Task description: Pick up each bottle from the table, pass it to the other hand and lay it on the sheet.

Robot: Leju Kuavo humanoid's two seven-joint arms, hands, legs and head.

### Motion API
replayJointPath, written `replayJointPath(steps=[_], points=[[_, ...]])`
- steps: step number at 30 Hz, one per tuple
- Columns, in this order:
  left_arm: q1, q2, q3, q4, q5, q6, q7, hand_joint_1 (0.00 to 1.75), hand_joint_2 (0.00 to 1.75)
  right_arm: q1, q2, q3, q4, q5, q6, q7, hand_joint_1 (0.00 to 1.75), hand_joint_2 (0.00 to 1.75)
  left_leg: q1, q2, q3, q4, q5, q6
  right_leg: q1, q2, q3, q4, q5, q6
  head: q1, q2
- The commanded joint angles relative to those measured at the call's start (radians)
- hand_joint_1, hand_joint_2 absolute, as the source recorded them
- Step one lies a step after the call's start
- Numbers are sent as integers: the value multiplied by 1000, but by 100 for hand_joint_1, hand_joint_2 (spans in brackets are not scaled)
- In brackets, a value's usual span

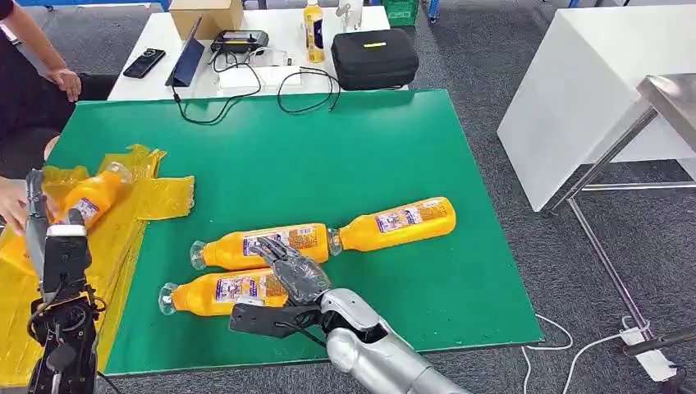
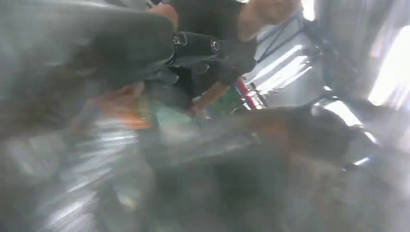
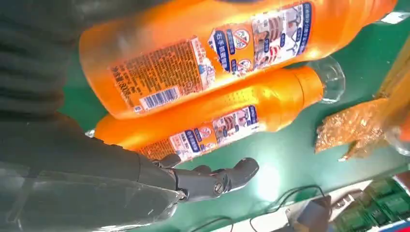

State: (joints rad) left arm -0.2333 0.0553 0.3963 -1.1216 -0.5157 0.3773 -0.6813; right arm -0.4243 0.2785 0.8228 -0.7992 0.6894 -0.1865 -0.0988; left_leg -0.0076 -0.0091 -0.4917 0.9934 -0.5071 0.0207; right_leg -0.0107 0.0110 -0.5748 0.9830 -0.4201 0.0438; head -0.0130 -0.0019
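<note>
Three orange bottles lie on the green table top. The nearest bottle and the middle bottle lie side by side; the third bottle lies further right. My right hand rests over the label ends of the nearest two, its fingers stretched out and gripping nothing. Another bottle lies on the crumpled yellow sheet at the left. My left hand stands beside that bottle with fingers pointing up, holding nothing. The left wrist view is blurred.
A person's hand reaches onto the sheet at the left edge, close to my left hand. The person's other hand rests at the far left corner. Behind stands a white table with a black case, cables and an upright bottle. A white cabinet stands at the right.
</note>
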Motion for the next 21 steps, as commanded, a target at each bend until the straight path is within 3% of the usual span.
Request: replayJointPath(steps=[1,12,21], points=[[-13,-62,-37,-61,14,-26,2,0,0,-103,64,53,229,51,11,56,0,175,2,0,1,0,0,-2,2,-2,2,-1,0,-1,0,0],[-16,-72,-55,-67,31,-35,-3,0,0,-117,71,157,269,24,79,99,0,175,1,0,1,0,0,-1,1,-2,1,-1,0,-1,0,0],[-16,-79,-45,-62,43,-51,2,0,0,-153,71,449,340,-50,261,259,0,175,3,0,6,-4,1,-3,3,-3,7,-6,1,-3,0,0]])
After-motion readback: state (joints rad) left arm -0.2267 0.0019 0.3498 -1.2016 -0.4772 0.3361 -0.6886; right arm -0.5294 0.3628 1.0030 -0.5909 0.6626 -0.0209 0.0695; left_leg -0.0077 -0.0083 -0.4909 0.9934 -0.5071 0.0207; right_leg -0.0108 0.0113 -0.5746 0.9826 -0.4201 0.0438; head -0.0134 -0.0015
